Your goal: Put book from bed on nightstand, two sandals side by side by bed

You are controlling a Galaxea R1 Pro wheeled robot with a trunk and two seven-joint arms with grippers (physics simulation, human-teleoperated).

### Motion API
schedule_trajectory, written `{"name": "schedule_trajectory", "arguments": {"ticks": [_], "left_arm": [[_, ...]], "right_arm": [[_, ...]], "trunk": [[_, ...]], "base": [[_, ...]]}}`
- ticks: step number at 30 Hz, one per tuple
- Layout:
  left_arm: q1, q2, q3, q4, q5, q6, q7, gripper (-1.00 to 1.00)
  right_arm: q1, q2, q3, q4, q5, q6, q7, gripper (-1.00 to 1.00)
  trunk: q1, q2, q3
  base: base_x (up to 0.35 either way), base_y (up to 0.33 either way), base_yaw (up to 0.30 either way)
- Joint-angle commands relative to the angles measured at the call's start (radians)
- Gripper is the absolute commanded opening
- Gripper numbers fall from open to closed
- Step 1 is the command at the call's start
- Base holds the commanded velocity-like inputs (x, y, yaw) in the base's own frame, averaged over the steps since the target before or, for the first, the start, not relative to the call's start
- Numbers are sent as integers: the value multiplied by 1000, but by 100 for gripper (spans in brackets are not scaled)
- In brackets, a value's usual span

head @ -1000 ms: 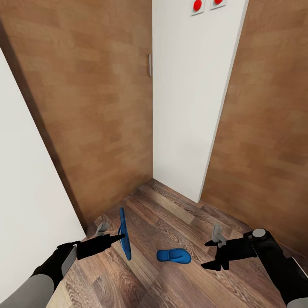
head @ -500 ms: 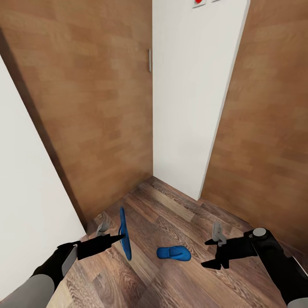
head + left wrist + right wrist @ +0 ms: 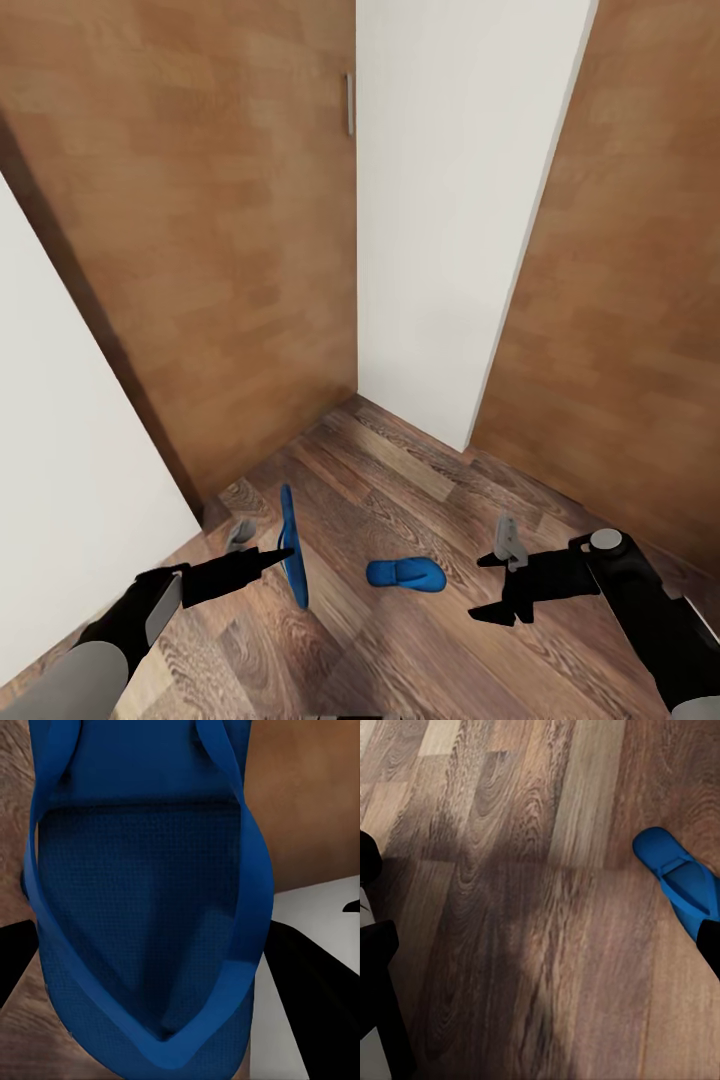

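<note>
My left gripper [image 3: 272,556] is shut on one blue sandal [image 3: 289,512], held on edge above the wood-plank floor [image 3: 400,480]. In the left wrist view that sandal [image 3: 142,907] hangs close between the black fingers [image 3: 311,997], straps facing the camera. The second blue sandal [image 3: 405,574] lies flat on the floor between both arms, and its heel end [image 3: 679,881] appears in the right wrist view. My right gripper [image 3: 478,590] hovers open just right of it, with nothing between its fingers. The book, bed and nightstands are out of view.
I face a corner: a brown wooden panel [image 3: 200,250] with a slim handle [image 3: 349,103], a white wall [image 3: 440,220] and another wooden panel [image 3: 630,320] to the right. A white surface [image 3: 60,470] with a dark edge closes in on the left.
The whole view has shifted, so the camera moved; the red wall buttons have left the top edge. The left gripper still holds its sandal and the right stays open.
</note>
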Motion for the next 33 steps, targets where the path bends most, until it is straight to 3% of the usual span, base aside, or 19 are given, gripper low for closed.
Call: {"name": "schedule_trajectory", "arguments": {"ticks": [1, 8, 13, 17, 18, 19, 21, 22, 23, 24, 25, 26, 29, 33], "left_arm": [[-1, 0, 2, 0, 5, 9, -2, -100], [-1, -2, 1, 0, 5, 9, -2, -100], [-1, -3, 1, 0, 5, 9, -2, -100], [-1, -3, 1, 0, 5, 9, -2, -100], [-1, -3, 1, 0, 5, 9, -2, -100], [-1, -3, 1, 0, 5, 9, -1, -100], [-1, -3, 0, 0, 5, 8, 12, -100], [-1, -3, 0, 0, 5, 8, 22, -100], [-1, -5, 0, 0, 6, 8, 34, -100], [-1, -7, 0, 0, 6, 8, 38, -100], [-1, -9, 0, 0, 6, 8, 40, -100], [-1, -13, 0, 0, 6, 8, 43, -100], [-1, -17, -1, 0, 4, 8, 46, -100], [-1, -19, -2, 0, 4, 8, 45, -100]], "right_arm": [[-1, 0, -1, -1, 4, 10, 5, 100], [-1, 0, 3, -1, 6, 9, 1, 100], [-1, 0, 41, -2, 7, 9, -4, 100], [-1, 10, 61, 1, 54, 10, -15, 100], [-1, 22, 71, 4, 97, 12, -32, 100], [-1, 43, 87, 7, 190, 16, -73, 100], [-1, 94, 103, 10, 333, 19, -134, 100], [-1, 128, 107, 12, 400, 20, -155, 100], [-1, 189, 111, 12, 495, 22, -170, 100], [-1, 224, 113, 11, 549, 23, -177, 100], [-1, 239, 113, 11, 575, 23, -179, 100], [-1, 270, 114, 9, 647, 24, -183, 100], [-1, 296, 115, -6, 719, 26, -186, 100], [-1, 303, 116, -110, 741, 36, -183, 100]], "trunk": [[0, -1, -5], [3, -2, -32], [6, -3, -51], [7, -4, -67], [8, -5, -71], [8, -5, -74], [9, -5, -82], [10, -6, -86], [10, -6, -90], [11, -6, -94], [11, -6, -98], [11, -6, -101], [13, -7, -113], [13, -7, -113]], "base": [[0, 0, 0], [0, 0, 0], [0, 0, 0], [0, 0, 0], [0, 0, 0], [0, 0, 0], [0, 0, 0], [0, 0, 0], [0, 0, 0], [0, 0, 0], [0, 0, 0], [0, 0, 0], [0, 0, 0], [0, 0, 0]]}}
